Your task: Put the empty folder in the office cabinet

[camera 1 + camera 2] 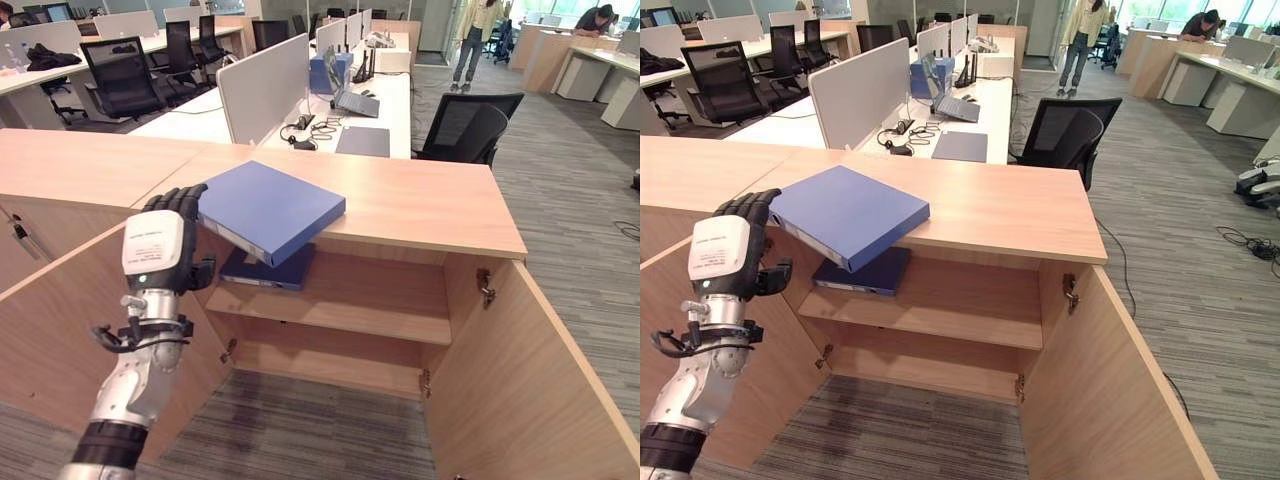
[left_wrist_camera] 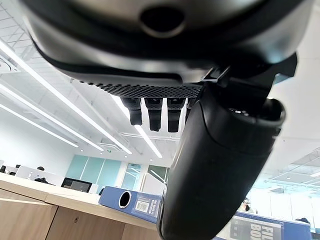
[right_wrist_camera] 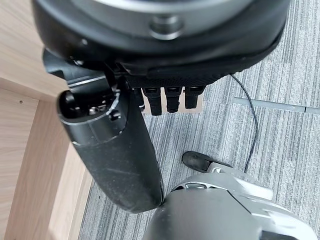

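Note:
A blue folder point(image 1: 270, 208) lies on the wooden cabinet's top point(image 1: 420, 200), with its near corner overhanging the front edge above the open compartment. My left hand point(image 1: 160, 245) is raised beside the folder's left corner. Its loosely bent fingers point(image 1: 178, 200) are short of that corner and its thumb sits lower, with nothing pinched between them. In the left wrist view the folder's spine point(image 2: 132, 202) shows beyond the thumb. A second, darker folder point(image 1: 265, 270) lies flat on the upper shelf point(image 1: 370, 300) inside. My right hand point(image 3: 115, 145) hangs relaxed over the carpet by the cabinet's side.
Both cabinet doors stand wide open, the left door point(image 1: 50, 330) behind my left arm and the right door point(image 1: 520, 380) reaching toward me. A lower shelf point(image 1: 330, 365) is bare. Behind the cabinet stand desks with dividers, an office chair point(image 1: 470, 125) and a person point(image 1: 478, 40) far off.

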### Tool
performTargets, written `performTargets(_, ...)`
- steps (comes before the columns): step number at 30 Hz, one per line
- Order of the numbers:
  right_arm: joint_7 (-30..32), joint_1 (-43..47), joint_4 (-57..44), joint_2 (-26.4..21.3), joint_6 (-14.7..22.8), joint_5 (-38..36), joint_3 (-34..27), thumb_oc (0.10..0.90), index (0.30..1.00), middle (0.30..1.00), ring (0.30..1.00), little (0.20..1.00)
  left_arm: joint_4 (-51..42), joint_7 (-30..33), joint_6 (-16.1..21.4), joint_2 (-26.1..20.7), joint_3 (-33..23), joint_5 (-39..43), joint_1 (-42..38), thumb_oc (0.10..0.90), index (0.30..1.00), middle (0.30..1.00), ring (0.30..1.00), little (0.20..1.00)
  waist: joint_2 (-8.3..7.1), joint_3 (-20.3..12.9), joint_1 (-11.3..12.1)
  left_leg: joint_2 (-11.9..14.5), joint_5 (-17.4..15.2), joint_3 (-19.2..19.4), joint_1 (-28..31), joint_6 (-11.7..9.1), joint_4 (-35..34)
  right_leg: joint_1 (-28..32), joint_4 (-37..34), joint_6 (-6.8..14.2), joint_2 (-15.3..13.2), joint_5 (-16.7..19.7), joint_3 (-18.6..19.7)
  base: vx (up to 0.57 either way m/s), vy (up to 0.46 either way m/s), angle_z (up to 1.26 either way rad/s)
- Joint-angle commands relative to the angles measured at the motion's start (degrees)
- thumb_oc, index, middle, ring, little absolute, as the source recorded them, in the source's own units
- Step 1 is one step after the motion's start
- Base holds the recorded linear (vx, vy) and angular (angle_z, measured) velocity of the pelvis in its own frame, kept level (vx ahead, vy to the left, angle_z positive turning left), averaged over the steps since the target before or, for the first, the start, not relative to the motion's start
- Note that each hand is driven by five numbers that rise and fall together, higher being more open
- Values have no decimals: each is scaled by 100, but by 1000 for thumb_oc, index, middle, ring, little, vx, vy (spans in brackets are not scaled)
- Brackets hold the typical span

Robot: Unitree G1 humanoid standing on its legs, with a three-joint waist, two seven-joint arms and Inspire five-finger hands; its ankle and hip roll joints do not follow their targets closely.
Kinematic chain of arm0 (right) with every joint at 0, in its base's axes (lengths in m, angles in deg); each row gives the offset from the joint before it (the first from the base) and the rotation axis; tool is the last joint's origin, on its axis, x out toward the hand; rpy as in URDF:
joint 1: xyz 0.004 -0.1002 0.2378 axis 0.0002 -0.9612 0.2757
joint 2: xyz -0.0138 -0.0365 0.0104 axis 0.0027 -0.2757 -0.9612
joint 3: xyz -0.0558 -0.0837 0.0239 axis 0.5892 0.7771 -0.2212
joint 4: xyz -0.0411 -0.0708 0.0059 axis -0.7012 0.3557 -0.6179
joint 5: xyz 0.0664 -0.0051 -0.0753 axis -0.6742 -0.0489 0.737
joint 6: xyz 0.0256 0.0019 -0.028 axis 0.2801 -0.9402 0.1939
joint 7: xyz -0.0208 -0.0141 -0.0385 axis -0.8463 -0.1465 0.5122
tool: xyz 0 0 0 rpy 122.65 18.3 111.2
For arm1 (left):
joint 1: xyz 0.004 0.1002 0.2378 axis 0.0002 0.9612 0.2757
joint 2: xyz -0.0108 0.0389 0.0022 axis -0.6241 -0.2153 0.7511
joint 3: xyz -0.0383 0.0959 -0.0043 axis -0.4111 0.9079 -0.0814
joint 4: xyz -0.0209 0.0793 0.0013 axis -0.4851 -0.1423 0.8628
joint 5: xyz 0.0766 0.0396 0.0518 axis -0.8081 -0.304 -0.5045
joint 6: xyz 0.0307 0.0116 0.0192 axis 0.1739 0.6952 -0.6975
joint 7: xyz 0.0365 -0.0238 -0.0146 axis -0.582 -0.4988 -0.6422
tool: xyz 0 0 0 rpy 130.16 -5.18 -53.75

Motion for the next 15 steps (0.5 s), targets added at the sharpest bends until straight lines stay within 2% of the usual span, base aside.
performTargets(1, 15, 167, -90, -142, 92, 90, 339, 800, 900, 900, 900, 900, 0, 316, 94, -656, 114, -187, -1233, 800, 900, 900, 900, 900, -157, -149, -71, -401, -1037, 202, 493, 109, 11, -43, 44, 302, 0, -208, 232, -15, -1, -4)
performTargets(8, 46, 161, -111, -161, 96, 79, 360, 800, 900, 900, 900, 900, 104, 276, 96, -671, 450, -313, -1526, 800, 900, 900, 900, 900, -159, -173, -121, -401, -1046, 237, 502, 111, 11, -47, 44, 313, 4, -194, 263, -4, -2, -6)
performTargets(15, 76, 149, -226, -211, 92, 56, 390, 800, 900, 900, 900, 900, 542, 151, 72, -678, 1027, -478, -1838, 800, 900, 900, 900, 900, -164, -192, -197, -398, -1065, 303, 522, 111, 11, -66, 44, 326, 6, -181, 314, -11, -2, -6)
